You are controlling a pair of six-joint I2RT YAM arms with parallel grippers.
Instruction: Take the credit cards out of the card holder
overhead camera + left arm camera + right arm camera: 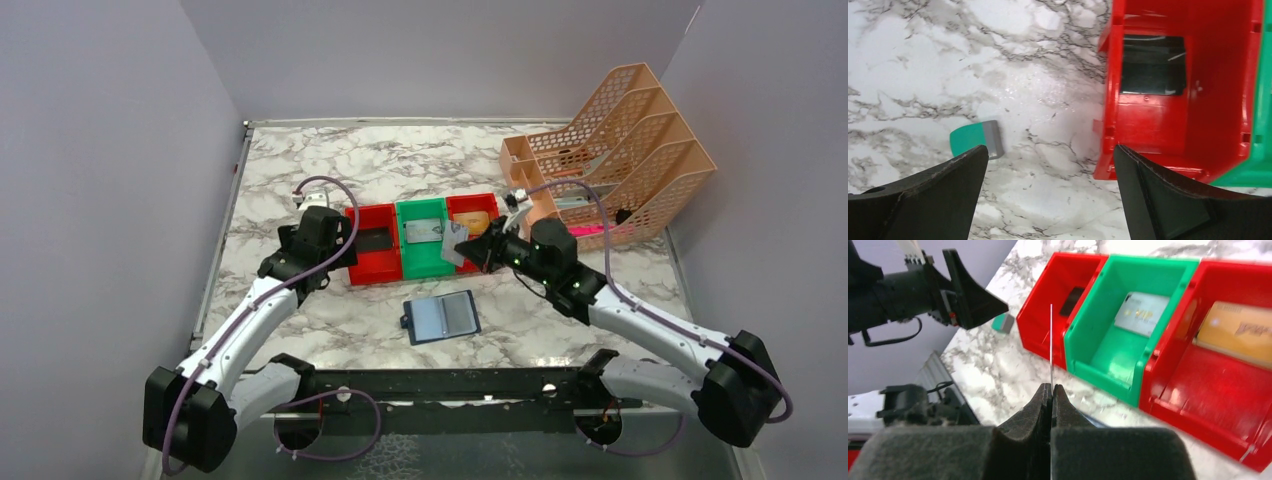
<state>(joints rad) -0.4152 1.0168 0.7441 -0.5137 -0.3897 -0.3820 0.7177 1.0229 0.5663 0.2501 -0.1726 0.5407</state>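
Observation:
The navy card holder (442, 317) lies open on the marble, pale pockets up, between the two arms. A black credit card (1153, 65) lies in the left red bin (372, 268), a silver one (1142, 314) in the green bin (424, 263), a gold one (1240, 334) in the right red bin (1198, 405). My right gripper (1051, 386) is shut on a thin grey card (1051, 340), seen edge-on and held upright near where the green bin meets the right red bin. My left gripper (1049, 150) hangs open over the marble at the left red bin's near left corner, holding nothing.
A small teal block (975, 139) lies on the marble left of the left red bin. An orange mesh file rack (620, 150) stands at the back right. Grey walls close in the table on three sides.

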